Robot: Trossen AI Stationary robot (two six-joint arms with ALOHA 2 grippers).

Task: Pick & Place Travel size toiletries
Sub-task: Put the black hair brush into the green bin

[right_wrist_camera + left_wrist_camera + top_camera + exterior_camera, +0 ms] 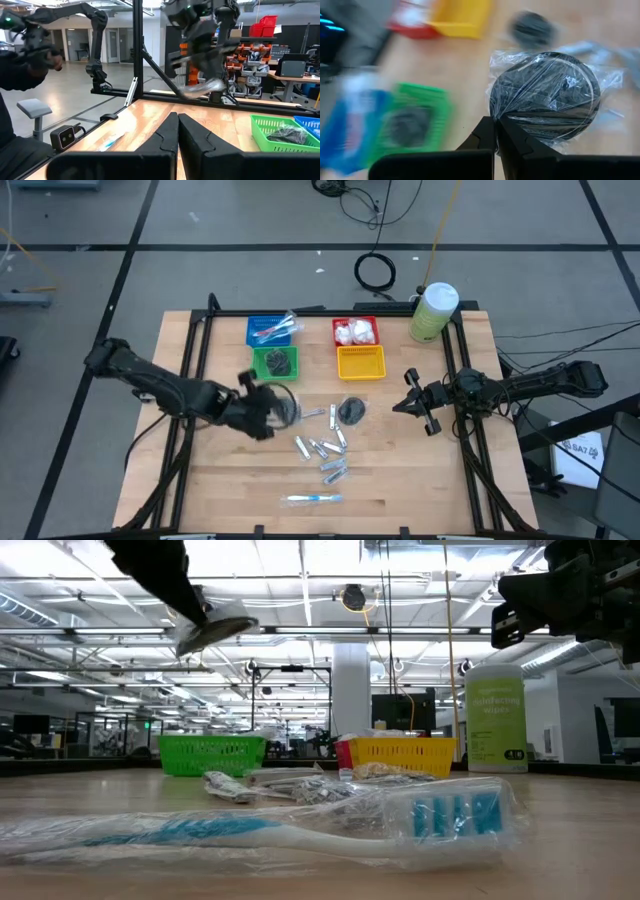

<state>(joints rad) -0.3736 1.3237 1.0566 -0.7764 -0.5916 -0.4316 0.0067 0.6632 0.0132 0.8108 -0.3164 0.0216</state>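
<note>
My left gripper (268, 412) is shut on a dark round disc in clear wrap (545, 95), which hangs above the table's middle left (215, 630). A second dark disc (351, 410) lies on the wood to its right. Small silver nail clippers lie scattered nearer the front, with a blue toothbrush in clear wrap (312, 499) at the front edge (300, 825). My right gripper (420, 405) waits shut at the table's right, raised and touching nothing (177, 125). My left gripper pinches the wrapped disc at its rim (496, 116), on the side nearest the arm, between its two shut fingertips (487, 131). The fingers slant down from the table's left. The disc is lifted clear of the table and tilted (222, 628).
Four small baskets stand at the back: blue (272, 330) with toothbrushes, green (275, 363) with a dark disc, red (355, 330) with white packets, yellow (361, 362). A tall pale-green canister (433, 312) stands at the back right. Black frame rails run along both sides.
</note>
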